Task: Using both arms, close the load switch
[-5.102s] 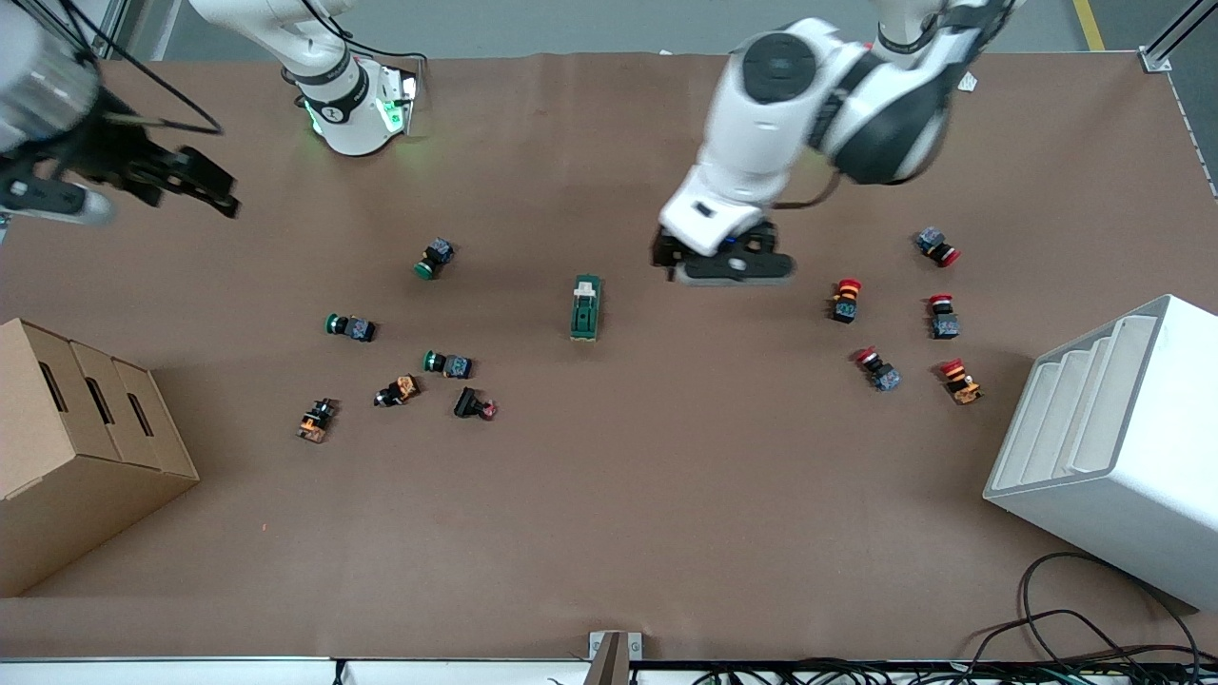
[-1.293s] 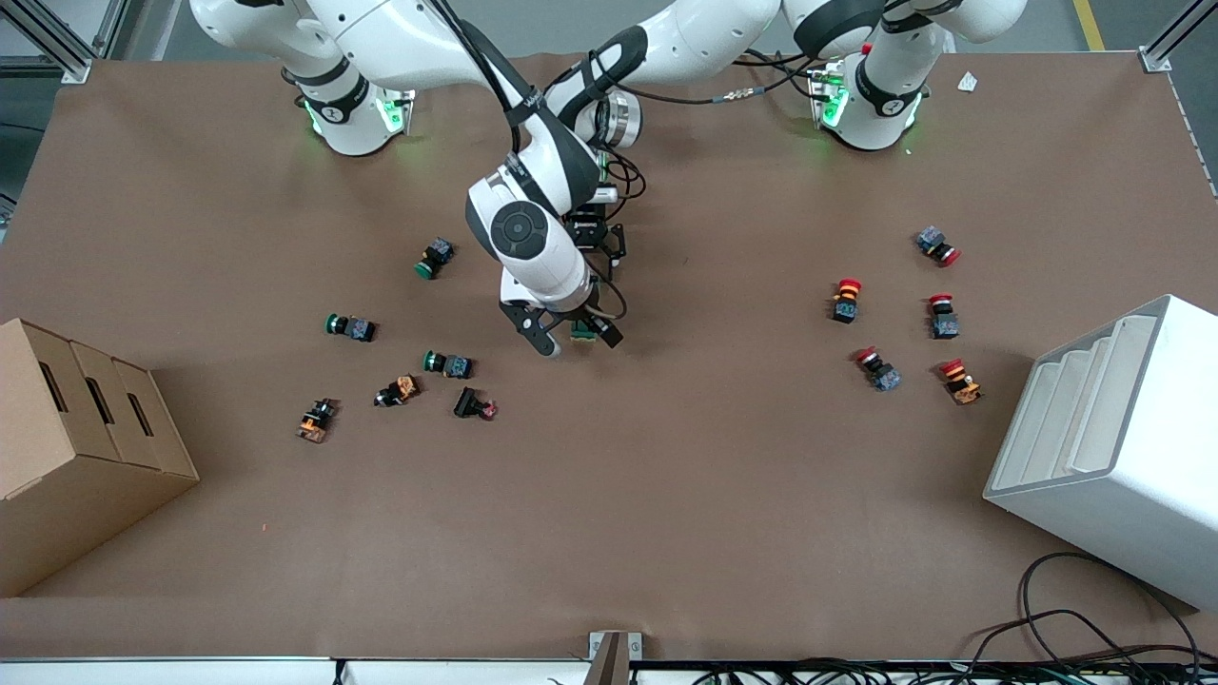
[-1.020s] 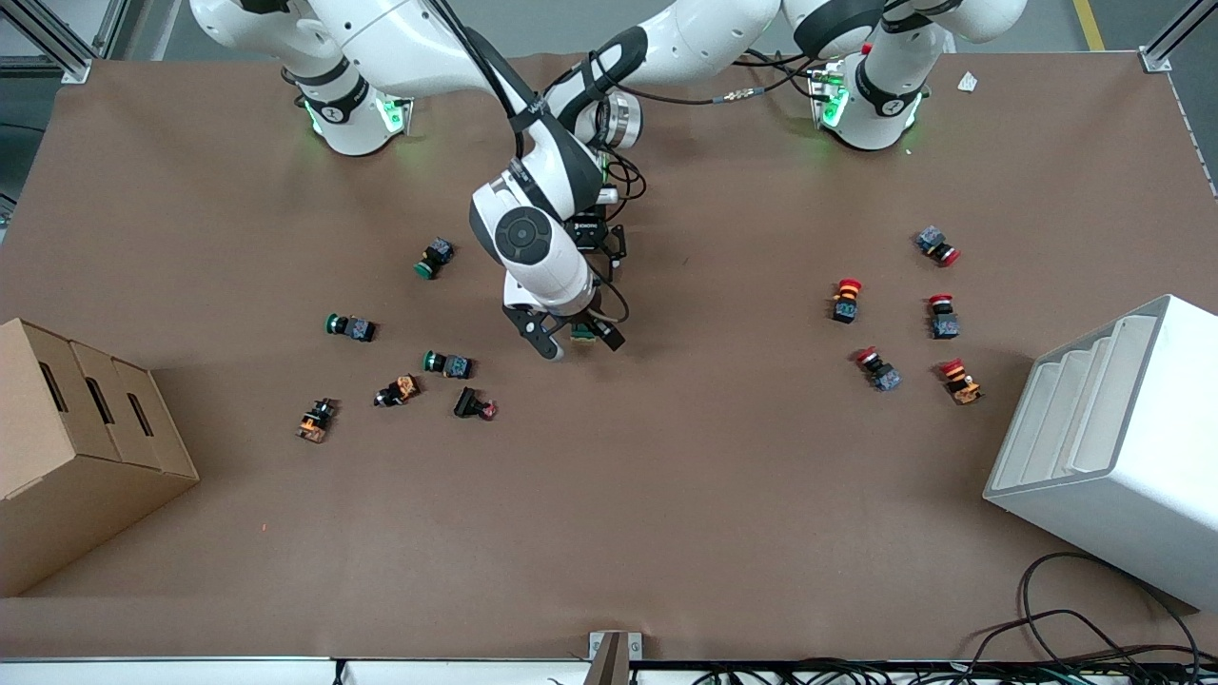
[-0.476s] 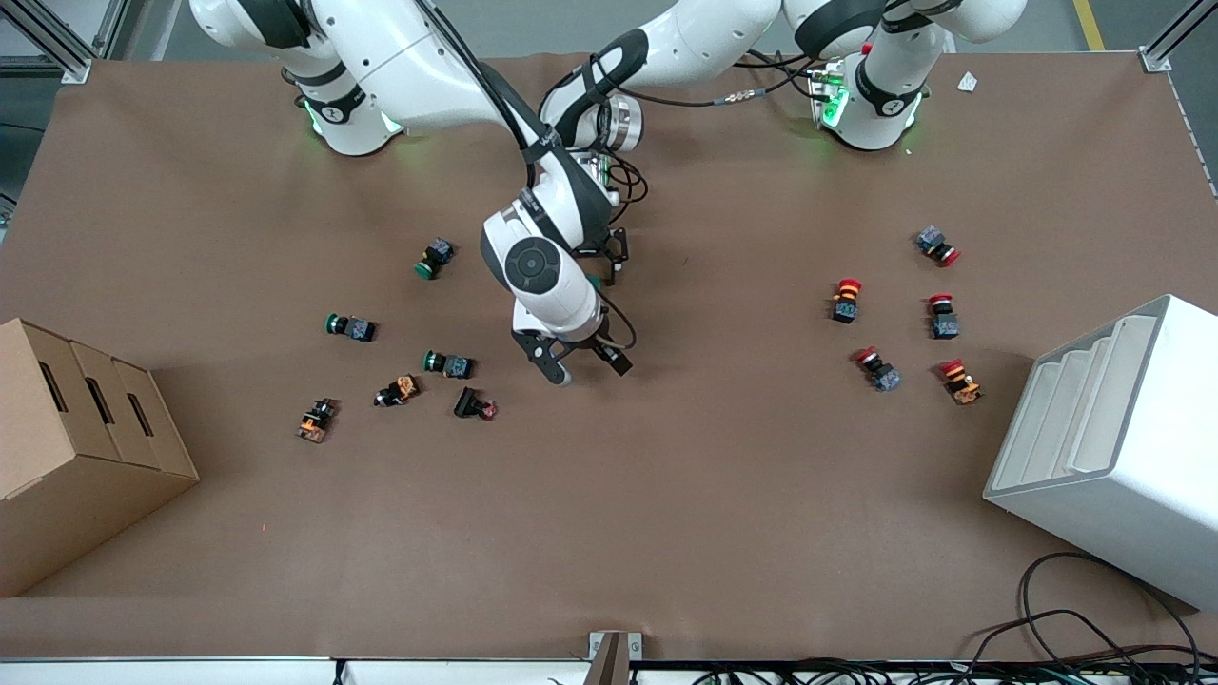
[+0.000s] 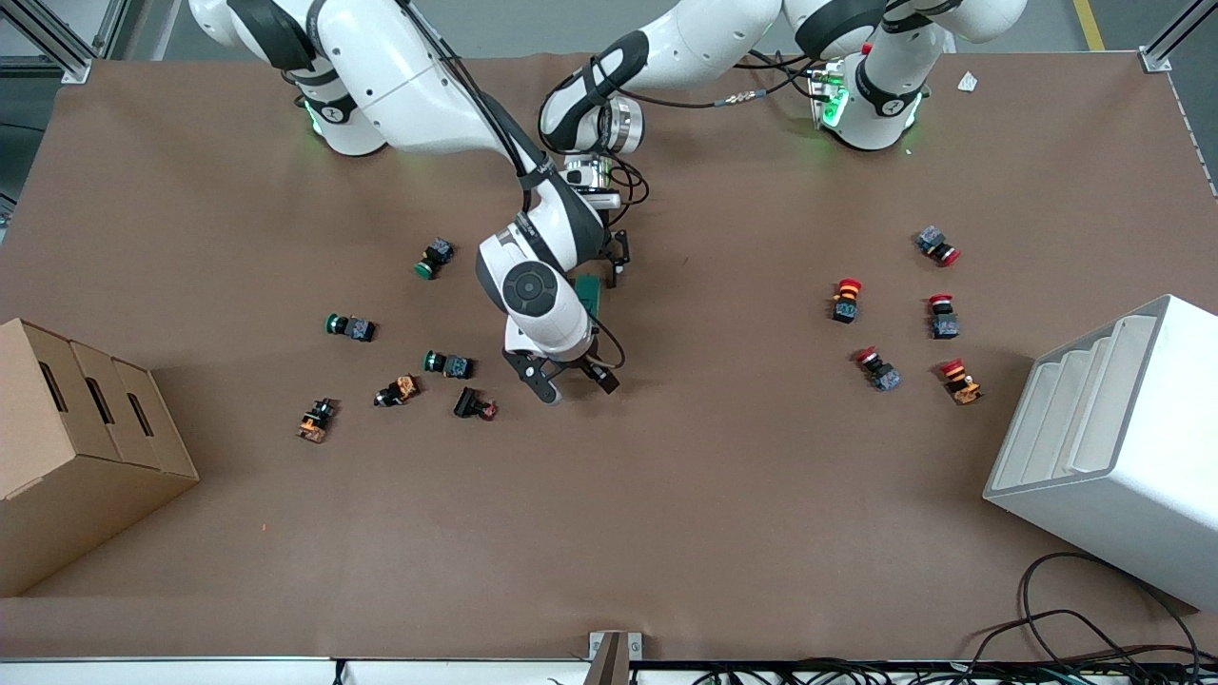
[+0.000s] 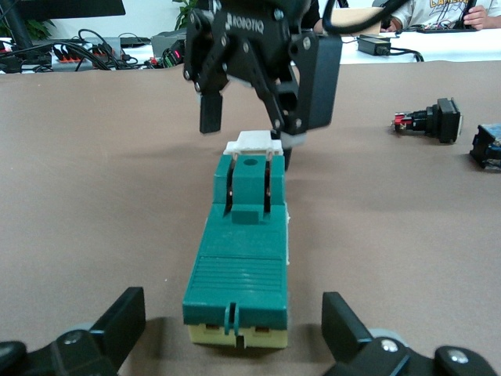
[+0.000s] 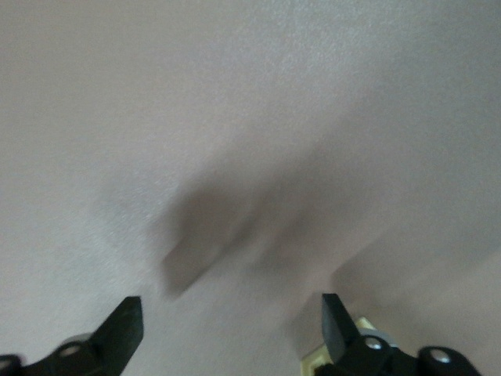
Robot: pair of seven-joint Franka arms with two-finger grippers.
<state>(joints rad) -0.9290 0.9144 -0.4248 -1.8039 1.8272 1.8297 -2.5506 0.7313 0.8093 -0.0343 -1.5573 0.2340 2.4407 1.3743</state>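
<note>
The dark green load switch (image 5: 590,293) lies on the brown table, partly hidden under the right arm. It shows whole in the left wrist view (image 6: 244,258), with its white toggle (image 6: 254,142) at the end away from that camera. My left gripper (image 5: 609,262) is open, its fingers (image 6: 117,321) on either side of the switch's cream-based end and clear of it. My right gripper (image 5: 573,379) is open and empty, low over the table just past the switch's nearer end. It also shows in the left wrist view (image 6: 249,117), by the toggle. The right wrist view shows blurred table between its open fingers (image 7: 121,325).
Green, orange and black push buttons (image 5: 447,363) lie toward the right arm's end. Red push buttons (image 5: 845,300) lie toward the left arm's end. A cardboard box (image 5: 76,447) and a white bin (image 5: 1123,447) stand at the table's two ends.
My right gripper has moved down and across the table to just past the switch's nearer end, its arm now hiding part of the switch. The left gripper has come down to the switch's farther end.
</note>
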